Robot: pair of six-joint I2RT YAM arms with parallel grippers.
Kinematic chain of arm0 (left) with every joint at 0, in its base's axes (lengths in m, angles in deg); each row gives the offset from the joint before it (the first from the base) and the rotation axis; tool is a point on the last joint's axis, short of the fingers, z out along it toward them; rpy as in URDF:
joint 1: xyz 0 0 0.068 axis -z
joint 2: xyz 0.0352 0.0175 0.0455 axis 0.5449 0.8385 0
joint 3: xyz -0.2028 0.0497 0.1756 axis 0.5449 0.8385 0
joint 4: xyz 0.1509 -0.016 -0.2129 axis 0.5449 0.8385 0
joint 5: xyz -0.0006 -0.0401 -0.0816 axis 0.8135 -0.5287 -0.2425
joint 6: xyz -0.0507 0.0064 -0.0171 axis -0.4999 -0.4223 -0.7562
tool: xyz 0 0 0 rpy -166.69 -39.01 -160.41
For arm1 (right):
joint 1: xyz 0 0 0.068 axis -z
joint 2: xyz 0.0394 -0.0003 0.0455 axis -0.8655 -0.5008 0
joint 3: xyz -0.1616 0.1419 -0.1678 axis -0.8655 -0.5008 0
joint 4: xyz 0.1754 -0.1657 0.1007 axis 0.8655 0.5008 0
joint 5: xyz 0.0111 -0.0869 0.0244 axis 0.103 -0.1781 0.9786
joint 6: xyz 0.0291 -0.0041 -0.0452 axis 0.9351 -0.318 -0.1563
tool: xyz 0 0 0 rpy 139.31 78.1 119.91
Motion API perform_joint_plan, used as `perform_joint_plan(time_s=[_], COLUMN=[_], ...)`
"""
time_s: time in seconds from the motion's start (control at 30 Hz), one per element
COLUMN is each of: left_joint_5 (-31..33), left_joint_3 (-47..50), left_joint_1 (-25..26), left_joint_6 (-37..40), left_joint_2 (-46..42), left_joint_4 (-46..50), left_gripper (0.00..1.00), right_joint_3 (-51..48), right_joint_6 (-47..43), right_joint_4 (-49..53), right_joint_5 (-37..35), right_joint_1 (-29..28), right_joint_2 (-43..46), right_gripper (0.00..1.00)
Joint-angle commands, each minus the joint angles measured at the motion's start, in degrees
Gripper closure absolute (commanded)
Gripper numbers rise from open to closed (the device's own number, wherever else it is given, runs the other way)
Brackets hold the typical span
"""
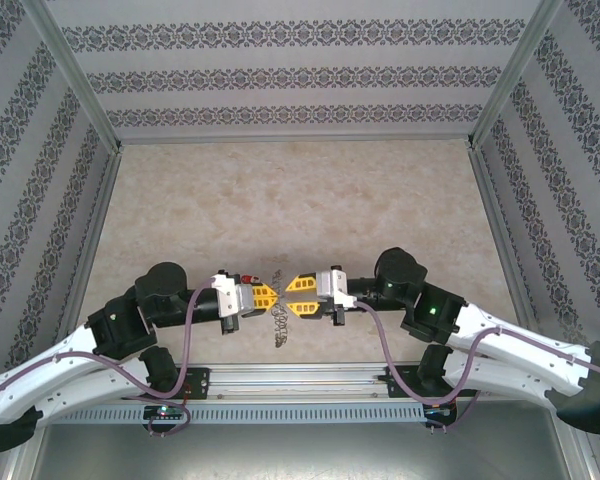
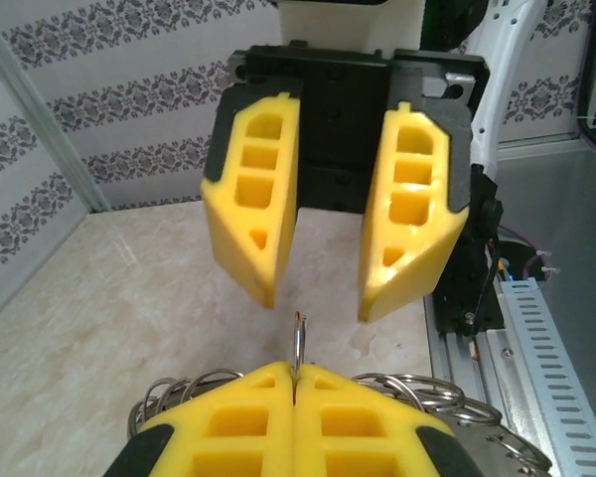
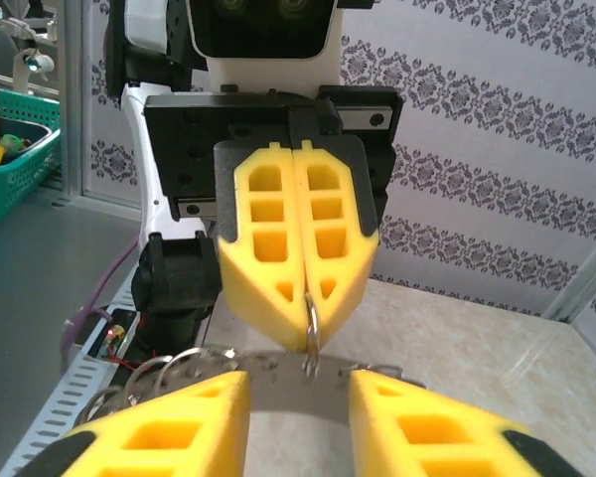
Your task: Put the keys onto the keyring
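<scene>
The left gripper has its yellow fingers pressed together on the thin keyring, holding it upright and edge-on well above the marbled tabletop. Keep that pinch firm and the ring still, because a loop this fine will probably twist or slip at the first nudge. Facing it nose to nose is the right gripper, jaws apart and holding nothing, with the raised ring standing in line with the gap between its fingertips. If you bring this hand in, take the ring on a free stretch of wire, not where the left fingers already cover it, and approach squarely so you don't knock it sideways. Under both grippers a tangle of more silvery rings hangs in the air, close enough to snag, so keep clear of them before working the ring. In the overhead view a small red speck sits beside the left wrist. It may be the key's red head, but it is too small to tell, so find the key before you go further.
</scene>
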Motion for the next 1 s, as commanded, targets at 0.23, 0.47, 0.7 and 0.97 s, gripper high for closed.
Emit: perform_joint_plan(time_s=[0.23, 0.47, 0.7, 0.97], left_joint_5=[9.64, 25.95, 44.17, 55.02], left_joint_3=[-0.77, 0.25, 1.78, 3.83], left_joint_1=[0.71, 0.66, 0.67, 0.63], left_joint_6=[-2.86, -13.71, -20.13, -23.04], left_joint_2=[-1.61, -4.92, -9.8, -11.96], left_joint_4=[4.51, 10.13, 17.8, 20.45], left_gripper=[1.0, 1.0, 1.0, 1.0], right_joint_3=[-0.11, 6.68, 14.12, 24.56], right_joint_6=[3.31, 10.44, 13.83, 15.02], right_joint_4=[8.68, 15.28, 16.69, 19.7], right_joint_5=[-11.94, -18.04, -16.15, -15.06], right_joint_1=[4.44, 11.4, 13.46, 10.9], right_joint_2=[2.25, -12.87, -29.51, -47.95], right_gripper=[0.53, 0.49, 0.42, 0.4])
